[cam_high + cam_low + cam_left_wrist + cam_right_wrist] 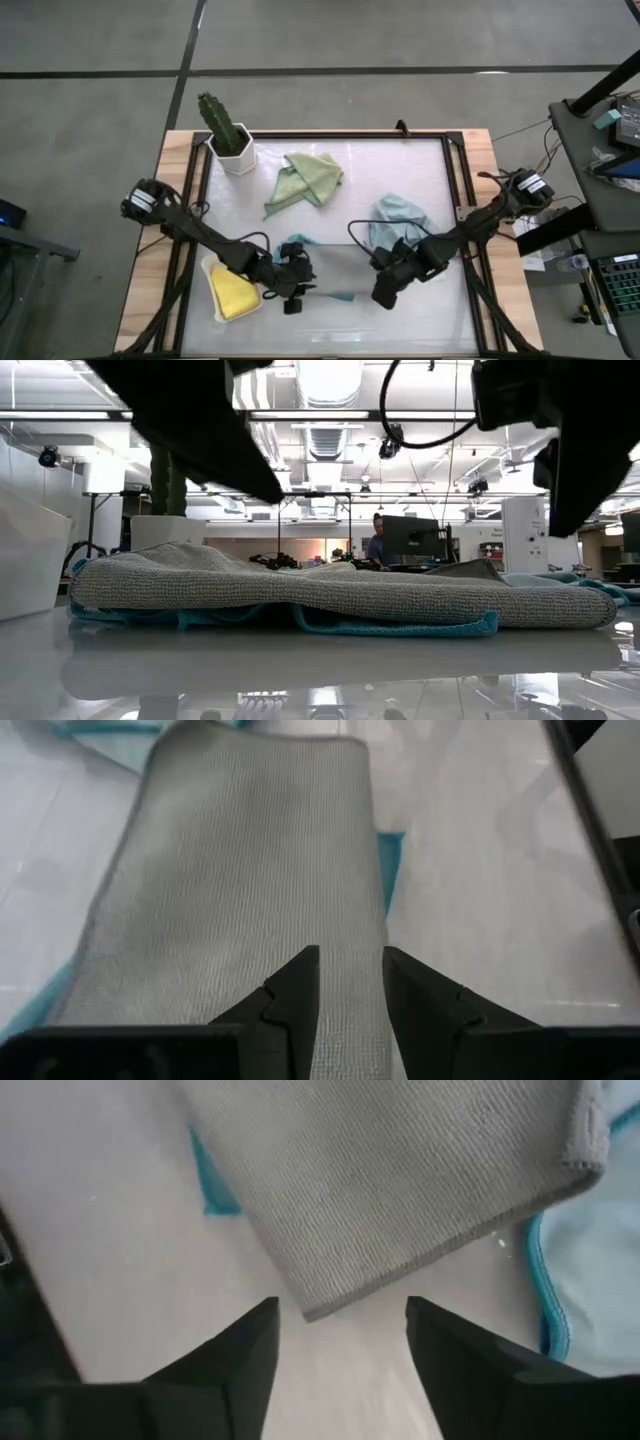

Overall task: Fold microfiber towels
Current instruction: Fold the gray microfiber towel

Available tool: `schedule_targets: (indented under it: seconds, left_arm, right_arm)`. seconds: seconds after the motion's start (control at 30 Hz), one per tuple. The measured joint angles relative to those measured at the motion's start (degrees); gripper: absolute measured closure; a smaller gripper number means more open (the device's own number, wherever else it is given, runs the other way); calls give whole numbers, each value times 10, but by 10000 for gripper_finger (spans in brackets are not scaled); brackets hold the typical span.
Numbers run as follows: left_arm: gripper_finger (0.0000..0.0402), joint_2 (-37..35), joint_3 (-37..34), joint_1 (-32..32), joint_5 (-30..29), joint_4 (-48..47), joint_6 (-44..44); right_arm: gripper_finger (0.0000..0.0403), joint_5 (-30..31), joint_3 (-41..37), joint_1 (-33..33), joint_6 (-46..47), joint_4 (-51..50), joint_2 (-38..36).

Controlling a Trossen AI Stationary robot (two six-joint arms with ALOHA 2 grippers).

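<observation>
Above grey towel (400,1180), right gripper (340,1330) parted.

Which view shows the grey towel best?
Left wrist view: the grey towel fills the frame. Low view shows it edge-on, right wrist only one end, and in the high view the arms hide its ends.

Open-plan lab, exposed ceiling ducts (330,420), monitors (410,540), concrete floor (90,100)

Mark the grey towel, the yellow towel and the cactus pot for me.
grey towel (240,870): left wrist view, middle of its folded top face.
yellow towel (233,292): high view, centre of the cloth.
cactus pot (238,157): high view, white outer wall.
</observation>
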Motion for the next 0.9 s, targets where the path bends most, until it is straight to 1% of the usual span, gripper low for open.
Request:
schedule_targets:
  seconds: [0.2, 0.3, 0.4, 0.47, 0.67, 0.8, 0.9]
  left_arm:
    - [304, 33, 0, 0, -15, 4, -13]
    - [304, 41, 0, 1, -27, 5, -13]
    - [304, 42, 0, 2, -41, 5, -12]
    - [304, 42, -1, 2, -44, 5, -12]
    - [304, 42, -1, 2, -52, 6, -12]
    - [304, 42, -2, 2, -52, 6, -11]
    - [304, 42, -2, 2, -53, 6, -11]
  right_arm:
    - [150, 67, -23, 2, 40, 7, 1]
    - [144, 69, -44, 2, 55, 23, 1]
    - [143, 68, -74, 2, 61, 76, 1]
    - [144, 68, -96, 2, 74, 122, 2]
    - [144, 69, -149, -3, 90, 220, 8]
    - [145, 71, -168, -8, 83, 284, 20]
    - [146, 77, -175, -8, 60, 331, 28]
